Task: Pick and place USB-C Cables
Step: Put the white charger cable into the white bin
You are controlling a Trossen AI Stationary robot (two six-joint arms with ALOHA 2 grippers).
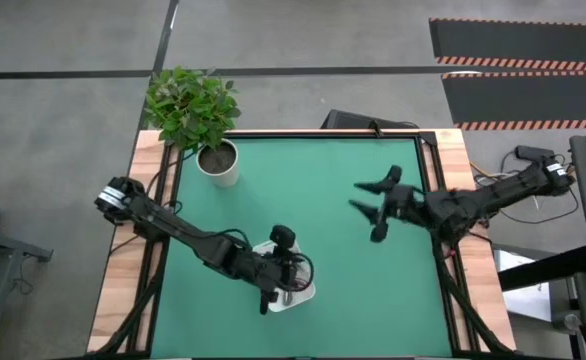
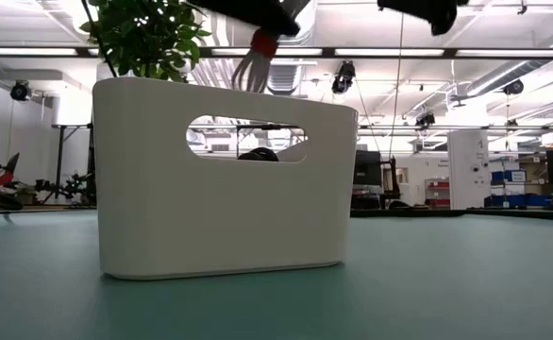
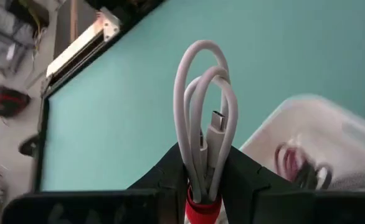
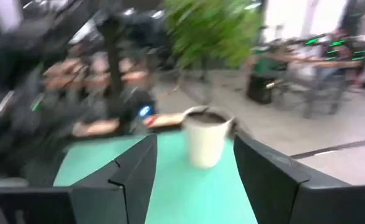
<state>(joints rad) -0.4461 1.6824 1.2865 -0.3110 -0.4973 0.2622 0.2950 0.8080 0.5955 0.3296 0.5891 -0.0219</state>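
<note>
My left gripper hovers above the white tray near the table's near edge, shut on a white USB-C cable bundle with a red band. In the low view the bundle hangs just above the tray's rim. A magenta-red cable and a dark one lie inside the tray. My right gripper is open and raised over the table's right half, touching nothing. My left gripper pinches the white cable bundle between its two fingers at the banded end, beside the red band. The loops and a plug stick out past the fingertips. In the low view the fingers come from above, and the bundle hangs below them, clear of the tray.
A potted plant in a white pot stands at the table's far left corner. A dark object sits past the far edge. Bare green mat lies between the arms and across the table's middle.
</note>
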